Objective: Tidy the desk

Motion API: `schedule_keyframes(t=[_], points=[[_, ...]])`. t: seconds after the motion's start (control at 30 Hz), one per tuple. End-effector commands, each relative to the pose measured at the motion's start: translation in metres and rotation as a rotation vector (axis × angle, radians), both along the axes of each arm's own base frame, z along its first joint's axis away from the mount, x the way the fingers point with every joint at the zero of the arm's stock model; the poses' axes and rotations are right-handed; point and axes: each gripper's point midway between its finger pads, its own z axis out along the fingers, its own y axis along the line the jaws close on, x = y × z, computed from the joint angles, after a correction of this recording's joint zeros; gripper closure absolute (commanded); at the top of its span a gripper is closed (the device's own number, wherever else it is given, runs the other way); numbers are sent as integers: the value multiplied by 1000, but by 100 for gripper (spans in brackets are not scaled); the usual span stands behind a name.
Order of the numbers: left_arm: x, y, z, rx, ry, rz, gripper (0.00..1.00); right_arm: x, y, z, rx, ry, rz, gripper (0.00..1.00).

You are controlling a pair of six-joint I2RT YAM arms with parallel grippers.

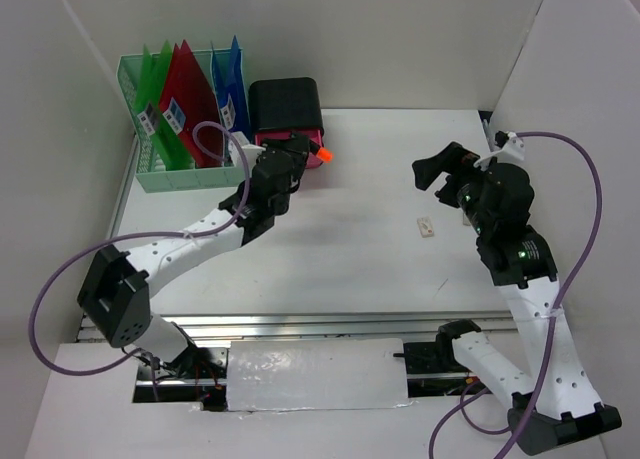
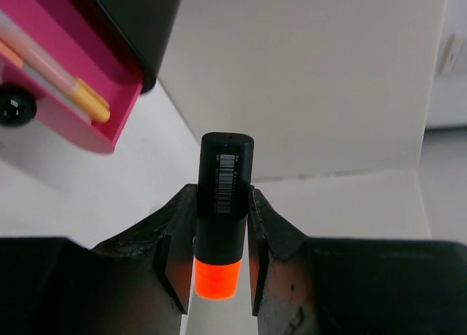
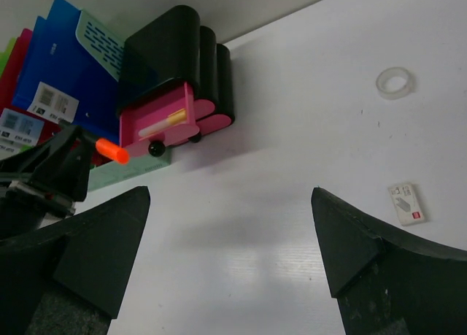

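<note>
At the back left of the desk (image 1: 340, 259), the left gripper (image 2: 219, 211) is pinching a marker (image 2: 226, 167) between its two fingers.
- Marker: black barrel with a barcode label and an orange end. From overhead, the orange end pokes out past the fingers, just beside the pink drawer front.
- Drawer box (image 1: 287, 107): black shell with pink fronts, standing against the back wall. One pink drawer (image 2: 69, 101) is pulled out with pens lying in it. A black knob shows on its front.
- File rack (image 1: 160, 174): mint green, in the back left corner, touching or nearly touching the drawer box. Green, red and blue folders stand upright in its slots.
- The left arm reaches diagonally from its base at the near left toward the drawer box.

Right side:
- The right gripper (image 3: 230, 203) has its fingers spread wide with nothing between them. It is held above the white surface at right centre, well apart from the drawer box.
- A small white card (image 1: 427, 226) lies flat on the desk near that gripper.
- A clear tape ring (image 3: 395, 82) lies farther back.

The desk is a white tabletop with white panels on three sides and a silver rail (image 1: 300, 326) along the front edge, just behind the arm bases.
</note>
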Motion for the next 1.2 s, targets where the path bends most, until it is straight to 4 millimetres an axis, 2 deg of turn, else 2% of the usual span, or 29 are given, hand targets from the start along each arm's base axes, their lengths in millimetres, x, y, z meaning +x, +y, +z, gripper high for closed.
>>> schedule_keyframes(t=[0.0,0.1,0.13,0.17,0.23,0.43,0.57,0.6,0.8,1.13,1.17], points=[[21,29,60,-175,-147,227,100,-4,-4,20,21,-32,-17,0],[45,37,54,-176,-129,283,100,-6,0,22,25,-34,2,0],[51,41,36,-146,-62,287,100,-6,0,23,27,-37,7,0],[63,53,32,-199,-45,309,100,-8,2,25,31,-44,16,0],[77,51,20,-200,-23,268,100,-8,3,24,30,-45,24,0],[103,74,-2,-191,35,311,100,-5,8,22,24,-29,48,0],[123,75,-13,-167,74,268,100,-5,9,21,30,-40,55,0],[128,73,-10,-159,77,269,100,-4,9,21,30,-39,55,0],[128,72,-33,-161,136,274,100,-1,13,18,34,-30,73,0],[122,69,-59,-179,209,258,100,4,18,9,33,-11,92,0],[121,68,-64,-176,214,254,97,4,18,9,33,-11,92,0]])
